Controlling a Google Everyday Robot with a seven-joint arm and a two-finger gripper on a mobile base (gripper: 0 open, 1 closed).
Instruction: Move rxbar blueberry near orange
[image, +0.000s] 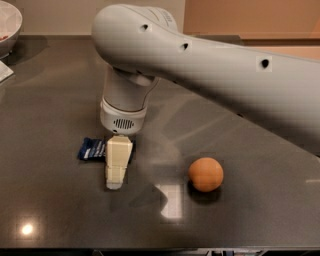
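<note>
The rxbar blueberry (92, 148) lies flat on the dark table (250, 210), left of centre; its right end is hidden behind my gripper. My gripper (115, 181) hangs from the big white arm (200, 65) and points down, right at the bar's right end, its tip low by the table. The orange (205, 174) sits on the table to the right of the gripper, well apart from the bar.
A white bowl (8, 26) stands at the far left corner, with a white flat item (4, 73) at the left edge below it. The arm spans the upper right of the view and hides the table behind it.
</note>
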